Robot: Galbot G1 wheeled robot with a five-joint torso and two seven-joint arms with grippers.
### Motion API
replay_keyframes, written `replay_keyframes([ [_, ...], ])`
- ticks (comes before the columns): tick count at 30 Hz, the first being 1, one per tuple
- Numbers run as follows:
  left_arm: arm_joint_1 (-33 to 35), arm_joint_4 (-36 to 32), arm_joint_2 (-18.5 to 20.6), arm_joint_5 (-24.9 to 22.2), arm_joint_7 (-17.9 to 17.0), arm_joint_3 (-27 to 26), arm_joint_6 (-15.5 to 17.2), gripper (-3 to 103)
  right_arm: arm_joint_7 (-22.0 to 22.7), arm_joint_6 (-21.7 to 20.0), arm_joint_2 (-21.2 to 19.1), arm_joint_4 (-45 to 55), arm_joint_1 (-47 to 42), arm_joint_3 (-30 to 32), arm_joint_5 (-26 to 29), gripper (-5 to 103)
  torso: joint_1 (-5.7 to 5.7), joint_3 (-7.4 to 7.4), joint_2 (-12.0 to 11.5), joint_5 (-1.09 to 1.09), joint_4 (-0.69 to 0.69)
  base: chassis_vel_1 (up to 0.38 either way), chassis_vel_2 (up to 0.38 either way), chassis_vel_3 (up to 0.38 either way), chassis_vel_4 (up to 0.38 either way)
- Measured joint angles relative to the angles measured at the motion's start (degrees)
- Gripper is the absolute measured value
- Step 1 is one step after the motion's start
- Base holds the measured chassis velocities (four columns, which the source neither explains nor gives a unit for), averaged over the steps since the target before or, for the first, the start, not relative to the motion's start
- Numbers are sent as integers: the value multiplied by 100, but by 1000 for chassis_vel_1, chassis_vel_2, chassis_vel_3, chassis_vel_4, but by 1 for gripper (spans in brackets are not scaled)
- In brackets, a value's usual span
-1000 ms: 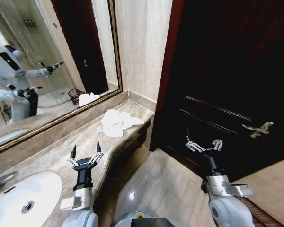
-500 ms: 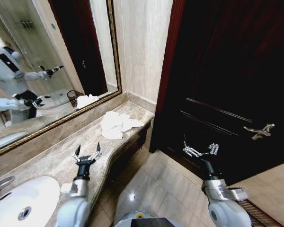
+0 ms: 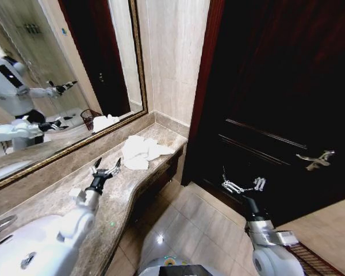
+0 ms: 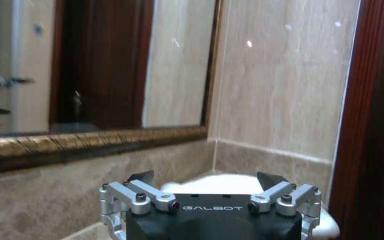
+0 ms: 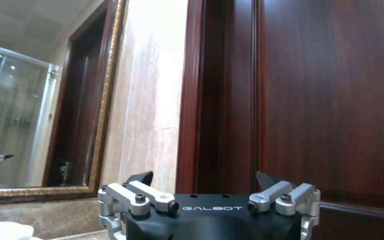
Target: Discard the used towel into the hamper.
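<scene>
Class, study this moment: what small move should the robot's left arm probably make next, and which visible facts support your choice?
Probably reach the left gripper further forward along the counter to the towel. The gripper is open and empty, above the marble short of the crumpled white towel, which lies untouched near the counter's far end. The right gripper hangs open by the dark door, away from the towel.

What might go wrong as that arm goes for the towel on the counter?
1. The towel is a loose crumpled heap near the counter edge; a shallow pinch by the open left end effector may catch only a fold, so it could slip off to the floor.
2. The towel lies close to the mirror and wall corner, so the arm might bump them.
3. The right end effector hangs open close to the dark door; turning may scrape it.
</scene>
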Motion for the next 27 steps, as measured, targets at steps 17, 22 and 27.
replay_keyframes([
  [17,-2623,2118,106,-871,617,1909,282,100,226,134,189,-457,66,-82,-270,100,0,0,0,3,0,0,0,0,0],
  [22,-3233,2794,-96,-863,666,2558,286,100,200,196,229,-528,53,-70,-300,100,0,0,0,2,1,0,0,0,0],
  [27,-3901,3560,-307,-799,733,3187,265,100,210,303,252,-609,35,0,-295,100,0,0,-1,3,1,0,0,0,0],
])
